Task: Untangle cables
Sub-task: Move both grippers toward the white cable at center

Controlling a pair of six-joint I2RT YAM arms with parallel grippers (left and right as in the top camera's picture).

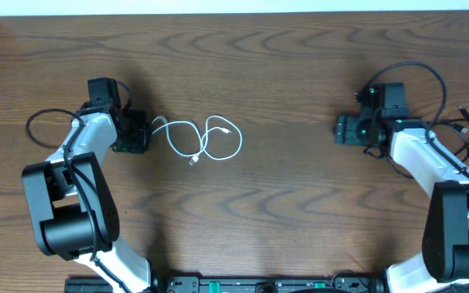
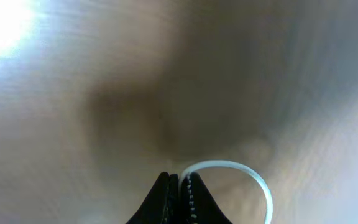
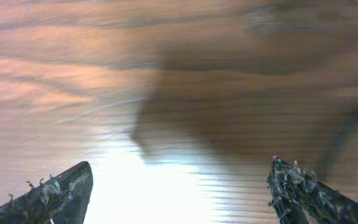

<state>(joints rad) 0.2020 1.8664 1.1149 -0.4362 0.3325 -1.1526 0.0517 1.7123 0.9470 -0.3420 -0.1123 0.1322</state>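
Observation:
The white cable (image 1: pixel 207 140) lies in loose loops on the wooden table, left of centre, with small plug ends. My left gripper (image 1: pixel 146 133) is shut on its left end. In the left wrist view the white cable (image 2: pixel 253 177) curves out from between the closed jaws (image 2: pixel 182 182). A thin black cord with a small plug end (image 1: pixel 465 114) lies at the far right beside the right arm, apart from the white one. My right gripper (image 1: pixel 338 129) is open and empty over bare table; its two fingers stand wide apart in the right wrist view (image 3: pixel 179 183).
Thicker black wires loop round both arms, one at the far left (image 1: pixel 39 122) and one above the right wrist (image 1: pixel 418 73). The arm bases stand at the front corners. A pale edge (image 1: pixel 234 6) runs along the table's back.

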